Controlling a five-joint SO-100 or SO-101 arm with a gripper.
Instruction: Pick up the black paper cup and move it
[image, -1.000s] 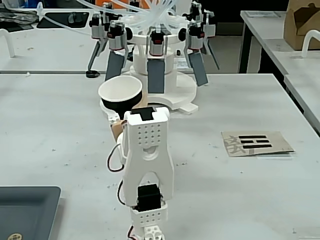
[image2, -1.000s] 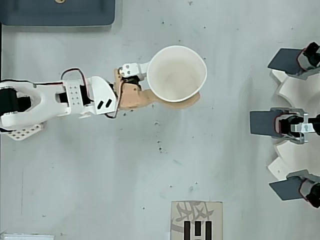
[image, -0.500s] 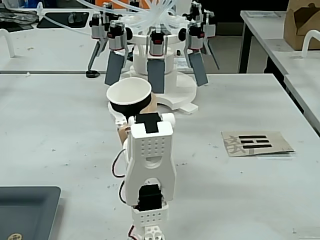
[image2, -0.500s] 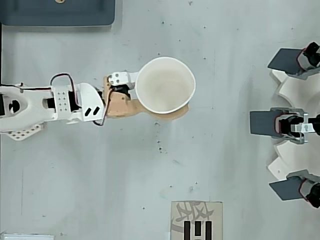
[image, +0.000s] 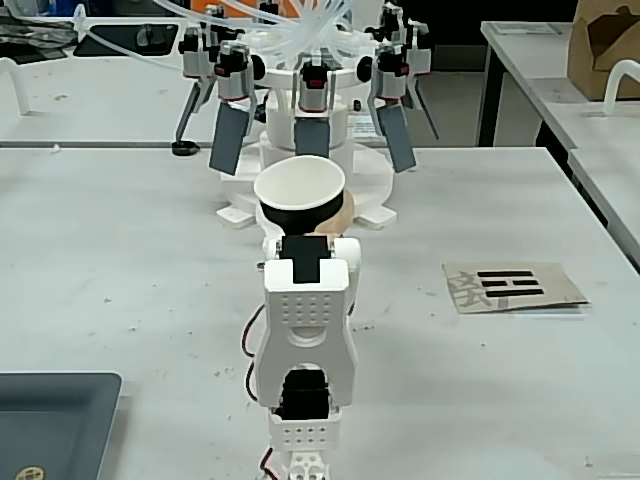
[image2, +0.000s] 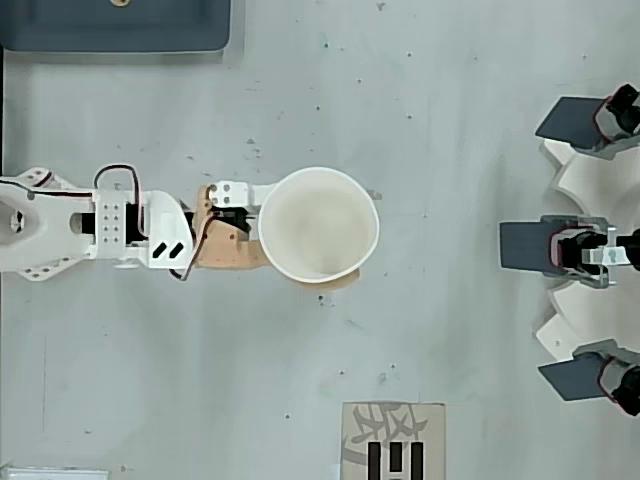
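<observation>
The black paper cup (image: 298, 214) stands upright with its mouth up, just beyond the arm's wrist in the fixed view. It shows a white inside and a black outer wall. From overhead only its white rim and inside (image2: 318, 225) show. My gripper (image: 300, 212) (image2: 335, 235) is shut on the cup. One white finger lies along the cup's upper side in the overhead view, and a tan finger (image2: 232, 252) runs under its lower side. The cup hides the white finger's tip. I cannot tell whether the cup touches the table.
A white machine (image: 310, 150) (image2: 590, 245) with three dark paddles stands just past the cup. A card with black marks (image: 512, 285) (image2: 392, 440) lies to one side. A dark tray (image: 50, 420) (image2: 115, 25) sits near the arm's base.
</observation>
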